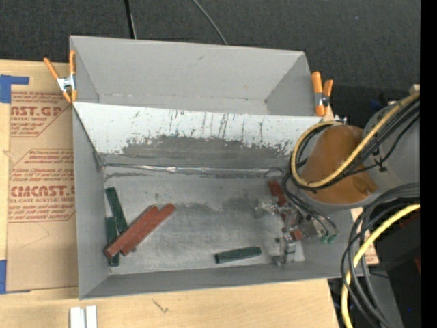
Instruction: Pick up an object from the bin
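Orange wrist cover [338, 162] and looped cables stand highest, at the right of the grey metal bin [191, 67], with the gripper [285, 232] low over the right end of the bin floor; whether it is open or closed, or has hold of anything, cannot be told. Nearest it lie a dark green bar [237, 255], flat just to its left, and a small reddish-brown piece [276, 190] by the back wall. Reddish-brown bars [140, 231] and dark green bars [113, 214] lie heaped far left on the scuffed, scratched floor, and the bin rests on a pale wooden table [225, 306].
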### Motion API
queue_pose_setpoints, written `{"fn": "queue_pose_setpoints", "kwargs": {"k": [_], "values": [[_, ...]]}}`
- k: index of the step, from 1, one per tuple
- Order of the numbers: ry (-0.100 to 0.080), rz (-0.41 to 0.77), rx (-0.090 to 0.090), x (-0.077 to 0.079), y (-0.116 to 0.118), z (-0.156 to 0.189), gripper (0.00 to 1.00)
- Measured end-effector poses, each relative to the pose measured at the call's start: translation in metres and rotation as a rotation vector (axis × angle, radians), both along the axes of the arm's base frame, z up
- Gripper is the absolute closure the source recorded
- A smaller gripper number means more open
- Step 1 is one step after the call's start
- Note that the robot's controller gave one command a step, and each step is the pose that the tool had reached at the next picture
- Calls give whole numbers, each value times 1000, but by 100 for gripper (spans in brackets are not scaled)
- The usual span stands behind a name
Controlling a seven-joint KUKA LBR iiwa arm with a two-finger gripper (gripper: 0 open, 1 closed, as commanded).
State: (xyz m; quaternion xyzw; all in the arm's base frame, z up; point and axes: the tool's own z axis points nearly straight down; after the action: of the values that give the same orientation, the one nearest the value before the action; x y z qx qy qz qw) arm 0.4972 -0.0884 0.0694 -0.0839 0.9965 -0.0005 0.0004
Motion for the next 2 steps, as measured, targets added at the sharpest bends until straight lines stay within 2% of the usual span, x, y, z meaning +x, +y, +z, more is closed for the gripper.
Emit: {"fn": "queue_pose_setpoints", "kwargs": {"k": [1, 2], "values": [[1, 94, 3, -5, 92, 0, 100], [1, 93, 2, -5, 92, 0, 100]]}}
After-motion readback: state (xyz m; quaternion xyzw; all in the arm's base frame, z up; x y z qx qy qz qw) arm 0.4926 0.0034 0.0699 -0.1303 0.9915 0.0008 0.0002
